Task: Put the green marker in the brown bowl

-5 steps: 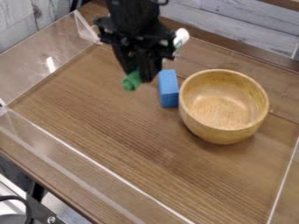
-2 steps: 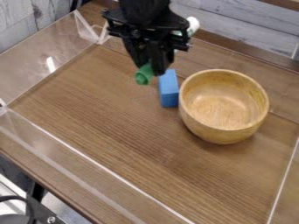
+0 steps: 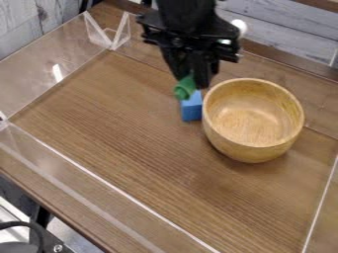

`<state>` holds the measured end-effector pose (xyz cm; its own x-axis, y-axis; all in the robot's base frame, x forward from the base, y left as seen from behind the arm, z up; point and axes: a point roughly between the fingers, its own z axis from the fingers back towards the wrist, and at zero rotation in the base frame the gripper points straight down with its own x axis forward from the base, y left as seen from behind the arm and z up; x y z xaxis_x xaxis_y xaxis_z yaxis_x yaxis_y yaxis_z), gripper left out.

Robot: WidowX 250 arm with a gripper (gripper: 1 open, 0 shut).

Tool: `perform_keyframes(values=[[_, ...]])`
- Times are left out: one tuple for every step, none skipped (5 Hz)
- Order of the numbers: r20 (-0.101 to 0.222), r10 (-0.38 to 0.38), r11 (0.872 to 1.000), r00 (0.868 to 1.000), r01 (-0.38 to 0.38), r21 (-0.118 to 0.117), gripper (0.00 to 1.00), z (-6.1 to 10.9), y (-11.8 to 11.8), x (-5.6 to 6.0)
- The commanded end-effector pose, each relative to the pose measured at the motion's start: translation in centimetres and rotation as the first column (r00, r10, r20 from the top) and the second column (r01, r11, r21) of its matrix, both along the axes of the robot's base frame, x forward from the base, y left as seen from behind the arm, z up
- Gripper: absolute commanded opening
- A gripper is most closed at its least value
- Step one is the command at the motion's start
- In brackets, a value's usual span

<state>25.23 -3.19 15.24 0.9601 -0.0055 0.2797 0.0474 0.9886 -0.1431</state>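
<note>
Green marker [image 3: 185, 88], gripped in the closed jaws of a black gripper [image 3: 189, 71], hanging tilted in front of the blue block [image 3: 193, 106], just left of the round wooden bowl [image 3: 251, 119].

This looked like a lab or a workshop set-up, though which of the two could not be told. A robot arm [image 3: 199, 25] reached in over a wooden counter [image 3: 126, 163], whose far side had a pale raised border [image 3: 284, 38]. Clear sheeting [image 3: 40, 84] ran along the left side, and a black cable [image 3: 30, 227] curled in the lower left corner beside some dark hardware. The bowl [image 3: 252, 119] was the one homely touch.
</note>
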Motion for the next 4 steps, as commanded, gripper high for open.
perform_keyframes(values=[[0.082, 0.002, 1.000, 0.997, -0.001, -0.003, 0.00, 1.7, -1.0, 1.5], [0.094, -0.008, 1.000, 0.996, 0.008, -0.003, 0.00, 1.3, -1.5, 1.9], [0.100, -0.015, 1.000, 0.995, 0.014, 0.002, 0.00, 0.7, -1.8, 2.3], [0.103, -0.021, 1.000, 0.994, 0.020, 0.011, 0.00, 0.1, -2.1, 2.5]])
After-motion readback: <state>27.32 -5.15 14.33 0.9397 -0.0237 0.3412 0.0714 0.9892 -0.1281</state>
